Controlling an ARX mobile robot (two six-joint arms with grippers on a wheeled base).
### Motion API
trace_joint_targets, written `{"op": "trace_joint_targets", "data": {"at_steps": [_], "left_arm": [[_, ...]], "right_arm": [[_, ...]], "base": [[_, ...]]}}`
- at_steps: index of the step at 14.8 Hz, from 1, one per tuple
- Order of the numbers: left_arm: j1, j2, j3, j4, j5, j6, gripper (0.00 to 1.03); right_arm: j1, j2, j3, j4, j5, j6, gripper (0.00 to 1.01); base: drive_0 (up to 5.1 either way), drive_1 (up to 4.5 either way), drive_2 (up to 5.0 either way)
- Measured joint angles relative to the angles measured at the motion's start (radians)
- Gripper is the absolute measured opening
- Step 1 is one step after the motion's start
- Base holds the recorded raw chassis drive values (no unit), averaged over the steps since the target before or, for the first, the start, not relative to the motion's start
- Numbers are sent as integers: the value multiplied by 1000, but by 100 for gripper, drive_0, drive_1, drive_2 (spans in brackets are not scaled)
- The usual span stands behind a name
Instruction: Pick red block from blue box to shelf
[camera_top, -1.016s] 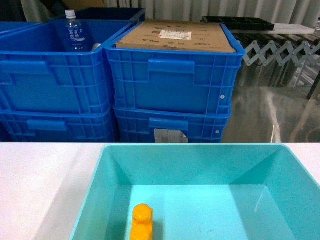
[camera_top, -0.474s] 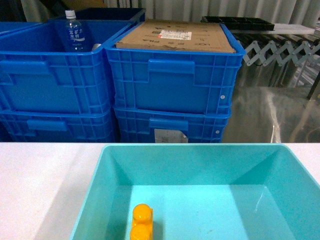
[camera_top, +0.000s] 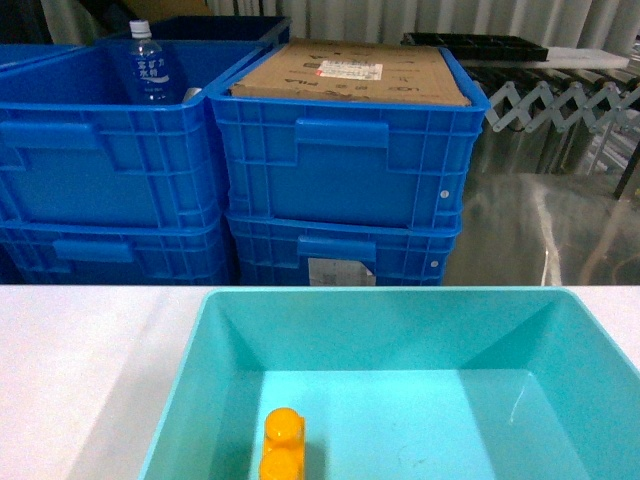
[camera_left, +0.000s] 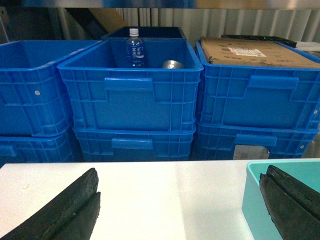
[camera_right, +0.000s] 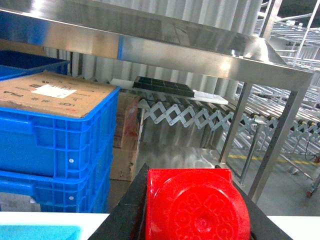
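The head camera is looking forward and slightly down from close behind the wide, shallow turquoise plastic tray (camera_top: 400, 330) on the white surface (camera_top: 80, 360); the left wrist camera is sitting low over that surface, facing level toward the stacked dark blue ribbed crates (camera_left: 130, 95), catching the tray's corner at right; the right wrist camera is facing upward past the glossy red plastic brick (camera_right: 195, 205) to the stainless-steel shelf (camera_right: 165, 45); all three are sharing the crate holding the flat brown cardboard box (camera_top: 355, 70).

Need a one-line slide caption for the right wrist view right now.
Right gripper holds the red block below the steel shelf, blue crates at left.
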Motion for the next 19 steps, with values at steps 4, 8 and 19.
{"op": "trace_joint_targets", "data": {"at_steps": [4,8,19], "left_arm": [[0,0,0,0,0,0,98],[0,0,0,0,0,0,98],[1,0,0,0,-2,0,98]], "right_arm": [[-3,0,0,-5,-8,3,27],[-31,-2,6,-54,-42,34,27],[-25,-6,15,-69,-24,90,27]], "base": [[0,0,0],[0,0,0],[-42,-42,-42]]}}
